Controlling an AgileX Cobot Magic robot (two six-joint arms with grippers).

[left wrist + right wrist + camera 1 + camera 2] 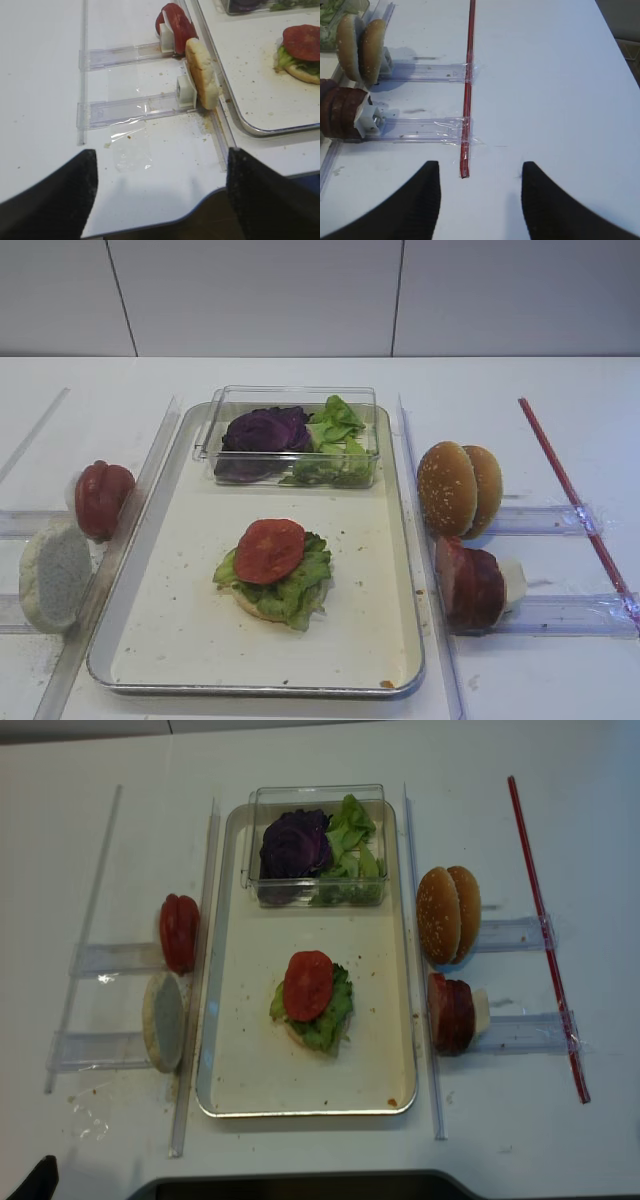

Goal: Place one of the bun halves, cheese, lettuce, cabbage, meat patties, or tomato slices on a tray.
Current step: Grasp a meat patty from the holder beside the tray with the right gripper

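Currently a tomato slice [269, 549] tops lettuce [300, 585] on a bun half [258, 605], mid-floor of the tray [180, 640]. Cabbage [265, 428] sits in the clear box [290, 400] at its far end. Meat patties [468, 583] stand right of the tray. Left gripper [160, 200] and right gripper [480, 200]: both released, empty, over bare table [555, 75].

White table [300, 375], tray [405, 540] on top
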